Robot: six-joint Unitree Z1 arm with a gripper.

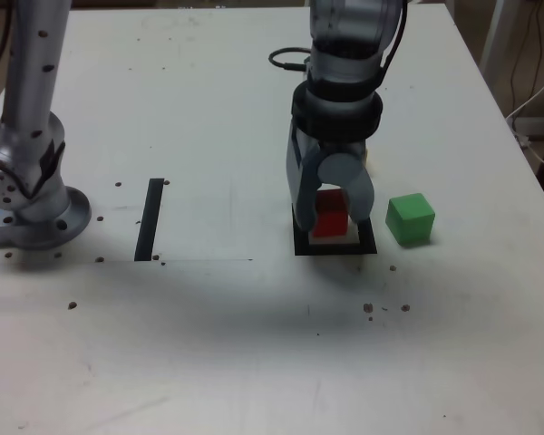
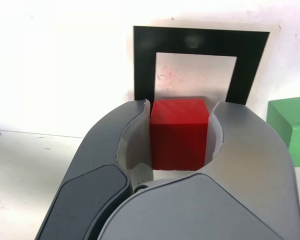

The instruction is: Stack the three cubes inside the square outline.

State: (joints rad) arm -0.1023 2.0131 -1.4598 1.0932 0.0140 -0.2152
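My gripper (image 1: 332, 225) is shut on the red cube (image 1: 330, 214), with a jaw pressed against each of two opposite sides. It holds the cube over the square outline (image 1: 301, 246), a thick black tape frame with a white centre. In the wrist view the red cube (image 2: 179, 132) sits between the grey fingers (image 2: 135, 125) at the near edge of the square outline (image 2: 200, 40). I cannot tell whether the cube touches the table. The green cube (image 1: 410, 218) stands on the table just outside the outline, on the exterior view's right, and shows in part in the wrist view (image 2: 292, 125).
A straight black tape strip (image 1: 150, 217) lies on the white table (image 1: 254, 344) towards the exterior view's left. A second grey arm's base (image 1: 32, 204) stands at the far left. A black cable (image 1: 286, 60) lies behind my arm. The table's right edge (image 1: 535, 172) is close to the green cube.
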